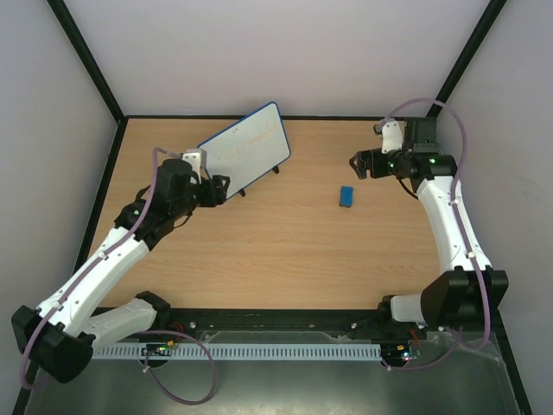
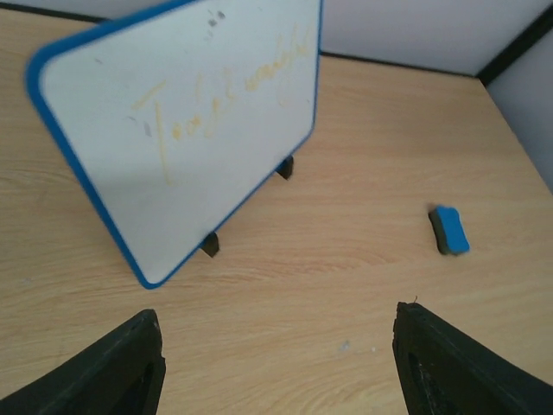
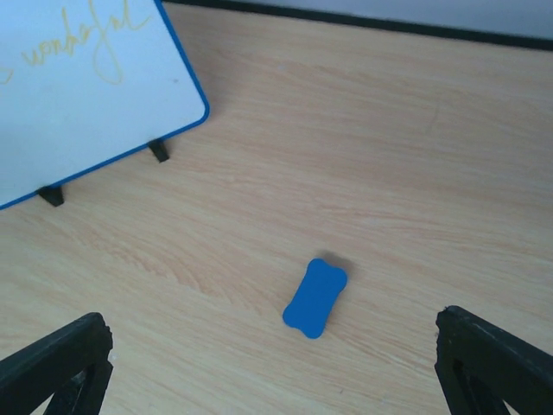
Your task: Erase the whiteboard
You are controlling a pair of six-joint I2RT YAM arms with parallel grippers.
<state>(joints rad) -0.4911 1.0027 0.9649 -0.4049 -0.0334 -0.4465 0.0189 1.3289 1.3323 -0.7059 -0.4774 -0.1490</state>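
The whiteboard stands tilted on small black feet at the back left of the table, with a blue frame and yellow scribbles. It also shows in the left wrist view and the right wrist view. A small blue eraser lies flat on the table right of it, seen in the left wrist view and in the right wrist view. My left gripper is open and empty just in front of the board's near lower corner. My right gripper is open and empty, above and behind the eraser.
The wooden table is bounded by white walls with black corner posts. A black rail and white cable duct run along the near edge between the arm bases.
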